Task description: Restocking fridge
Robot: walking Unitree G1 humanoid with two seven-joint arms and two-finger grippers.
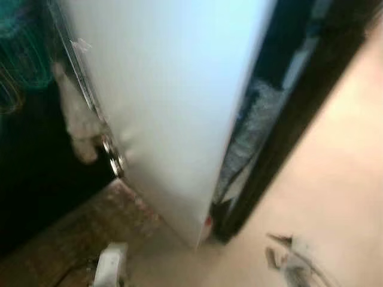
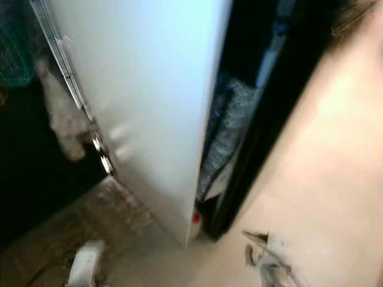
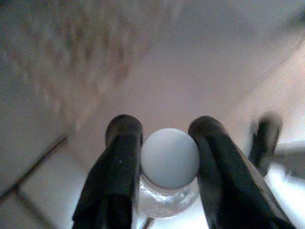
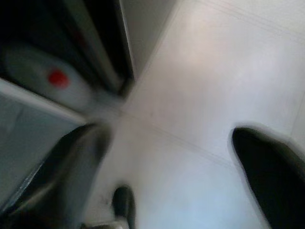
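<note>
The tall white fridge door [image 1: 173, 101] stands ahead, its broad face seen blurred, with a shiny handle [image 1: 90, 95] on its left side. To its right is a dark gap [image 1: 257, 119] with grey shapes inside that are too blurred to name. My left gripper [image 3: 164, 126] is shut on a clear bottle with a white cap [image 3: 169, 157], held above the pale floor. A white blurred shape [image 1: 111, 263] at the bottom edge is the body of my left gripper. My right gripper [image 4: 169, 136] is open over floor tiles, close to the fridge's lower corner with its red dot [image 4: 58, 78].
A pale cloth [image 1: 78, 119] hangs left of the door handle, against a dark area. A brownish mat [image 1: 72, 233] lies at the lower left. Pale tiled floor [image 1: 335, 179] stretches to the right of the fridge.
</note>
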